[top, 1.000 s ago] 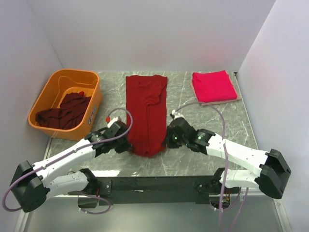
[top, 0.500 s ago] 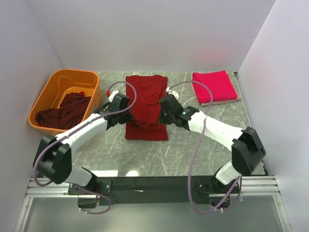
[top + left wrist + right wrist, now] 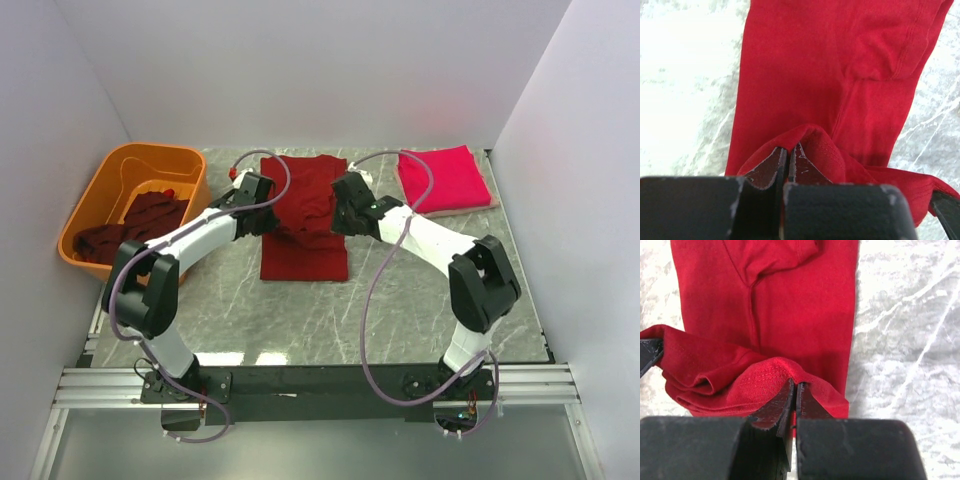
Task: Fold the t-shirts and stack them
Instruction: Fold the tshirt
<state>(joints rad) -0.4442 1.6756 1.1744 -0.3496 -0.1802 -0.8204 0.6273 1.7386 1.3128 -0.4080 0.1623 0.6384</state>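
A dark red t-shirt (image 3: 305,230) lies lengthwise in the middle of the table, folded into a narrow strip. My left gripper (image 3: 268,215) is shut on its hem at the strip's left side (image 3: 788,147). My right gripper (image 3: 342,218) is shut on the hem at the right side (image 3: 795,385). Both hold the near hem lifted over the strip's middle, so the shirt doubles over itself. A folded crimson-pink t-shirt (image 3: 443,178) lies at the back right. Several dark maroon t-shirts (image 3: 135,228) lie crumpled in the tub.
The orange plastic tub (image 3: 90,195) stands at the back left, close to my left arm. White walls close the table on three sides. Grey marble table surface (image 3: 330,320) shows in front of the shirt.
Both grippers have carried the shirt's near hem away from the table's front edge toward the collar, folding the strip over itself. Both arms have stretched far out.
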